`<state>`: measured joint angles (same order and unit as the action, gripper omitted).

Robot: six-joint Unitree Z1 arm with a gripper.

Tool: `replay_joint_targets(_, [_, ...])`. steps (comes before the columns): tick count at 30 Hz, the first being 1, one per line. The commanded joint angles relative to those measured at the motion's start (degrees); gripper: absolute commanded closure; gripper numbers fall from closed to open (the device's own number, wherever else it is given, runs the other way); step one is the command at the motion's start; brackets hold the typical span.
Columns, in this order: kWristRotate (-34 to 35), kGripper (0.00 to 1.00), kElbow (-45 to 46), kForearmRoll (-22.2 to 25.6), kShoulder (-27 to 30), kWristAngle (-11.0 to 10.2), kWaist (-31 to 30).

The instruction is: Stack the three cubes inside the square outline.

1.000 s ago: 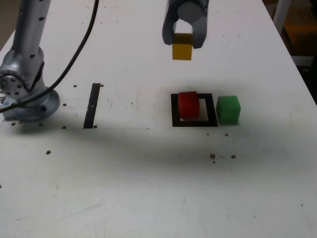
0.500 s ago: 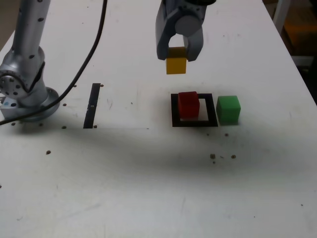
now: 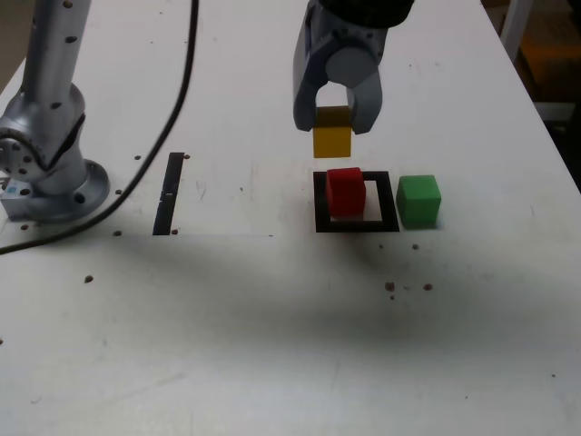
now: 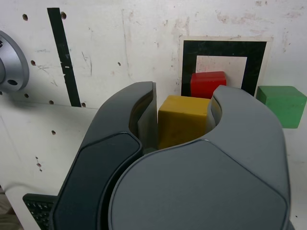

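My gripper [image 3: 332, 123] is shut on the yellow cube [image 3: 332, 141], holding it in the air just above and slightly behind the red cube [image 3: 346, 192]. The red cube stands inside the square outline [image 3: 356, 224], toward its left side in the exterior view. The green cube [image 3: 418, 200] rests on the table just outside the outline's right edge in the exterior view. In the wrist view the yellow cube [image 4: 183, 119] sits clamped between the grey fingers [image 4: 144, 110], with the red cube [image 4: 207, 84], the green cube [image 4: 282, 103] and the outline [image 4: 189, 67] beyond it.
The arm's round base [image 3: 50, 182] stands at the exterior view's left, with a black cable [image 3: 177, 100] trailing past it. A straight black tape strip [image 3: 170, 193] lies between the base and the outline. Small dark specks [image 3: 390, 286] dot the white table.
The gripper has carried the yellow cube lower and nearer over the last second, from well behind the outline to just above the red cube. The red and green cubes have stayed put.
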<state>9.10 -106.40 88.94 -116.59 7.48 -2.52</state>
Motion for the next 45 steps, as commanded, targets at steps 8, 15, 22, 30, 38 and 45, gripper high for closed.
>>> replay_joint_targets(8, [0.21,0.81,1.36,-2.16,-1.04,0.39,-0.96])
replay_joint_targets(15, [0.21,0.81,2.83,-6.48,-3.71,0.6,-1.82])
replay_joint_targets(22, [0.21,0.81,4.22,-8.59,-4.58,0.08,-1.96])
replay_joint_targets(30, [0.42,0.81,4.84,-8.54,-4.14,-1.21,-1.96])
replay_joint_targets(38, [0.48,0.81,5.32,-8.45,-3.59,-1.77,-1.96])
replay_joint_targets(45, [0.48,0.8,5.54,-8.57,-3.69,-1.52,-1.96])
